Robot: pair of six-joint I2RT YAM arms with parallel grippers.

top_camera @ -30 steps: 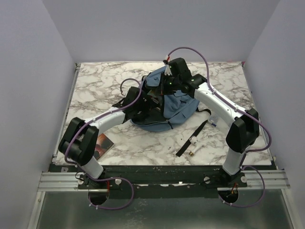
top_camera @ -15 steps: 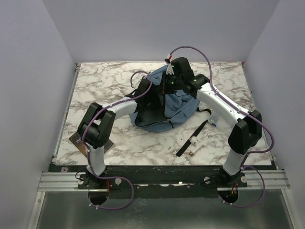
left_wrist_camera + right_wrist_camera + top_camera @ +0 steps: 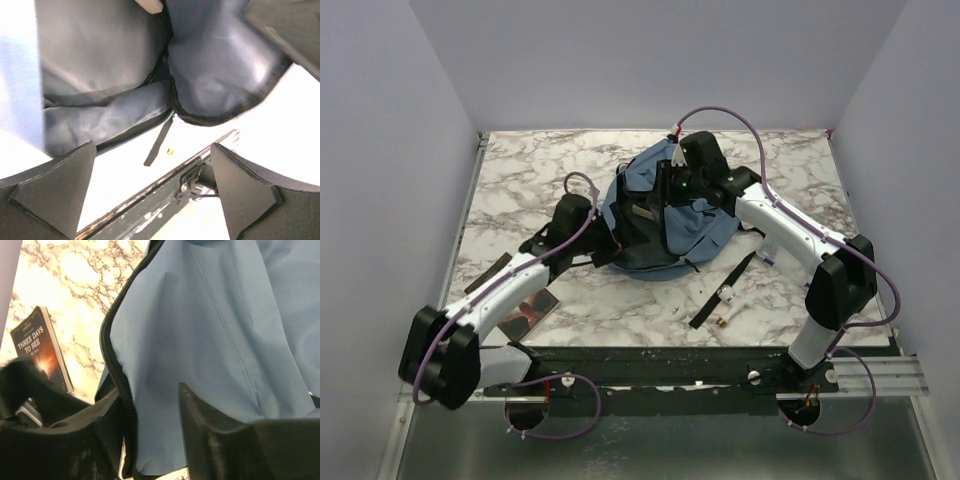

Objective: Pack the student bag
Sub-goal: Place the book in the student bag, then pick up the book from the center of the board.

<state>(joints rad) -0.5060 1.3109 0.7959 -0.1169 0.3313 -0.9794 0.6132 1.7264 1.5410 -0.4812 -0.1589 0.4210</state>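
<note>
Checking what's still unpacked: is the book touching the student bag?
Apart. The top view shows bare table between the book, lying at front left, and the student bag.

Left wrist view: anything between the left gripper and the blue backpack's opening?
Nothing visible but a strap. The left gripper is open, and the dusty-blue fabric backpack lies straight ahead with its dark lining exposed. Only a thin black strap lies on the tabletop between.
</note>
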